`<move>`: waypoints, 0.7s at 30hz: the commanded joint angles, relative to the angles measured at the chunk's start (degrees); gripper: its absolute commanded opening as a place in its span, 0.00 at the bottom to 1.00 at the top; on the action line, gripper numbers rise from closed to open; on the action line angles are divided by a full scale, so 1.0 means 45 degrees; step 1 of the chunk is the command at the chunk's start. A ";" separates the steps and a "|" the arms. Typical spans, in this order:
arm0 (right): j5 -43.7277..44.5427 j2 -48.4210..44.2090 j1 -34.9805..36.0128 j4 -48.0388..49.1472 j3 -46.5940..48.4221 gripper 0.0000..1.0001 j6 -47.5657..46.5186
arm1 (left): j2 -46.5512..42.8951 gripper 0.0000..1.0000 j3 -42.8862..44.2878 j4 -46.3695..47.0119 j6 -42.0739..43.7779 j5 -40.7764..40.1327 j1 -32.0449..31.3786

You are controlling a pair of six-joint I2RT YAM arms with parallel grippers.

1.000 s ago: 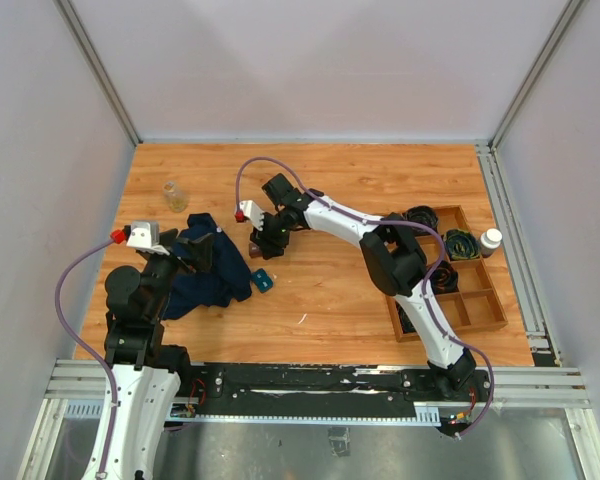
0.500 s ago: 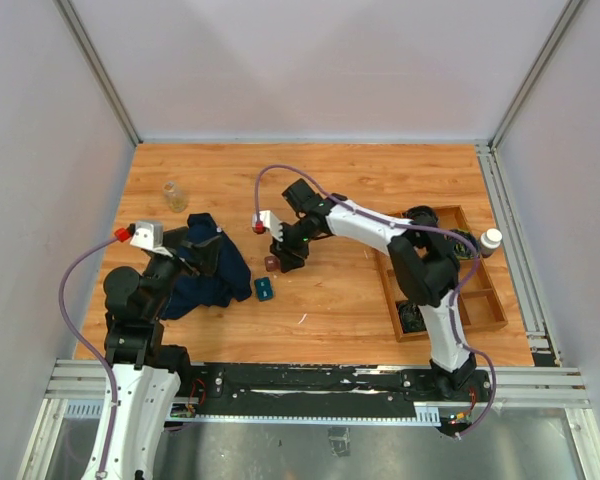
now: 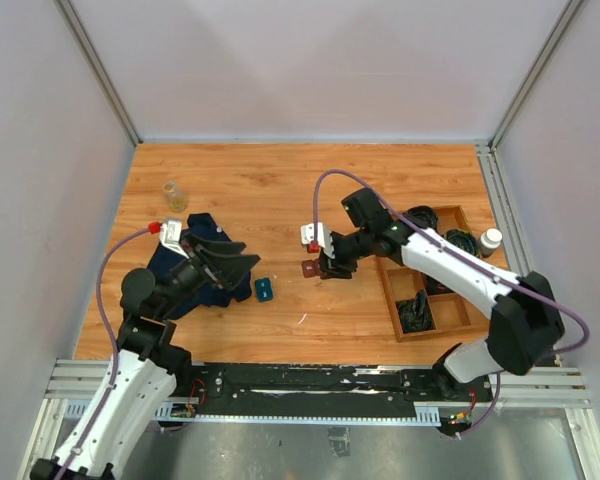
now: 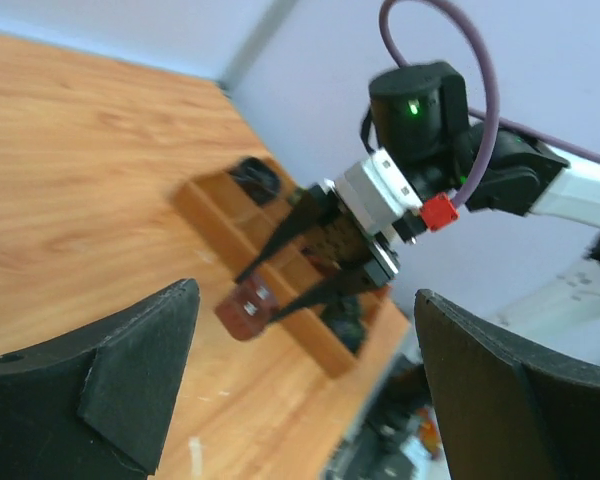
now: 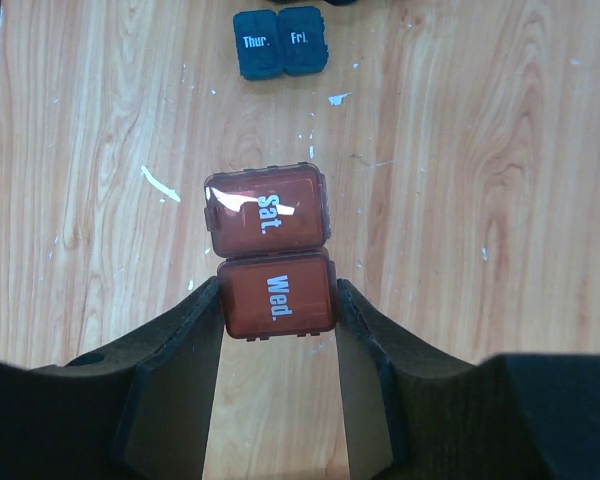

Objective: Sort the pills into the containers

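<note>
My right gripper (image 3: pixel 322 264) is shut on a small dark reddish-brown container (image 3: pixel 309 267), a two-part box marked "Sat." and "Wed.". In the right wrist view the fingers (image 5: pixel 170 350) clamp the "Wed." half (image 5: pixel 277 293) from both sides, and the "Sat." half sticks out ahead. The box seems held well above the table, left of the wooden tray. My left gripper (image 3: pixel 244 263) is open and empty over the dark cloth's right edge. It faces the held box, which shows in the left wrist view (image 4: pixel 246 309) between its wide-apart fingers (image 4: pixel 130 350).
A small teal box (image 3: pixel 264 289) marked "Thur." and "Fri." (image 5: pixel 280 42) lies right of a dark blue cloth (image 3: pixel 190 285). A wooden divided tray (image 3: pixel 448 331) with dark items stands at the right, a white bottle (image 3: pixel 491 240) beside it. A small clear bottle (image 3: pixel 174 195) stands far left.
My right arm has carried the reddish-brown box to the right, from beside the cloth toward the tray. My left arm has reached forward and right, its gripper now open near the teal box.
</note>
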 commanded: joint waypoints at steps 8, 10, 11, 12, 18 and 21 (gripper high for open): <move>0.1160 -0.2256 -0.0004 0.0060 -0.1155 0.14 -0.1208 | 0.3329 0.93 -0.1593 0.4807 -0.2758 -0.4819 -0.5952; 0.0974 -0.2211 -0.0020 0.0060 -0.1128 0.14 -0.1054 | 0.4049 0.93 -0.1714 0.5463 -0.3127 -0.5222 -0.6192; 0.0836 -0.2182 -0.0020 0.0089 -0.1132 0.14 -0.0982 | 0.4371 0.92 -0.1720 0.5705 -0.3287 -0.5272 -0.6246; 0.0704 -0.2164 -0.0030 0.0113 -0.1135 0.14 -0.0890 | 0.4677 0.91 -0.1703 0.5858 -0.3443 -0.5300 -0.6296; 0.0186 -0.2165 -0.0019 0.0205 -0.1149 0.14 -0.0647 | 0.6102 0.81 -0.1669 0.6579 -0.3830 -0.5595 -0.6571; 0.0097 -0.2214 -0.0002 0.0300 -0.1152 0.14 -0.0512 | 0.6759 0.70 -0.1692 0.7208 -0.4039 -0.5474 -0.6574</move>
